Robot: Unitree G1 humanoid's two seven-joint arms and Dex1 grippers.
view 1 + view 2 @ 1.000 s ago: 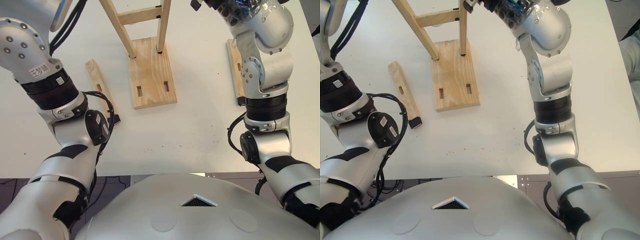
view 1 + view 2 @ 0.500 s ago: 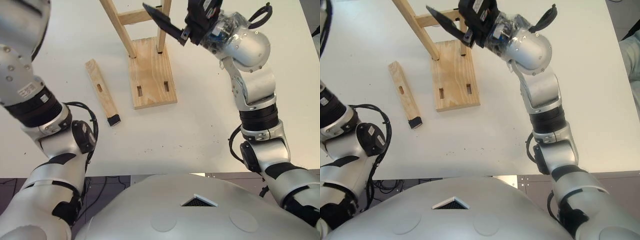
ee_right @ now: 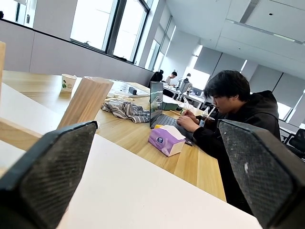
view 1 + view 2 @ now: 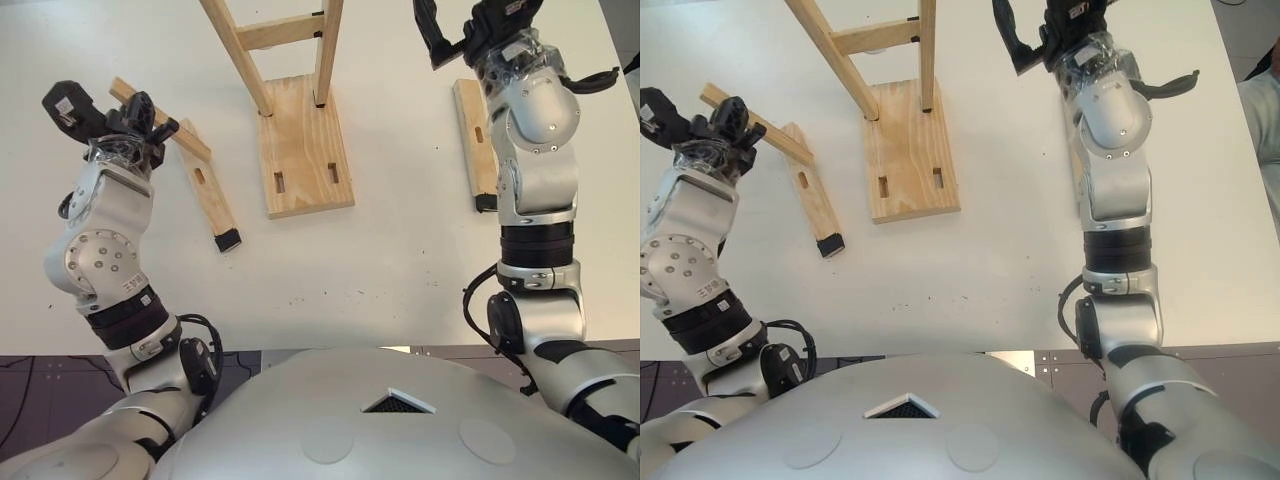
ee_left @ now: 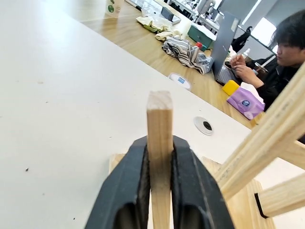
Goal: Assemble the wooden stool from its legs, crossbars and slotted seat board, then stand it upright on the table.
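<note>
Wooden crossbar point(image 4: 190, 145) was clamped between the two black fingers point(image 5: 131, 176) of the left gripper point(image 5: 159, 148), left of the seat board point(image 4: 300, 150). Its free end crossed over the far end of a loose leg point(image 4: 208, 190) lying on the white table point(image 4: 400, 250); whether they touched could not be judged. The board lay flat, with two legs point(image 4: 240, 60) standing in its far slots and another crossbar point(image 4: 280, 32) joining them. A further leg point(image 4: 468, 130) lay at the right. Above its far end the right gripper point(image 3: 155, 143) was spread wide and gripped nothing.
</note>
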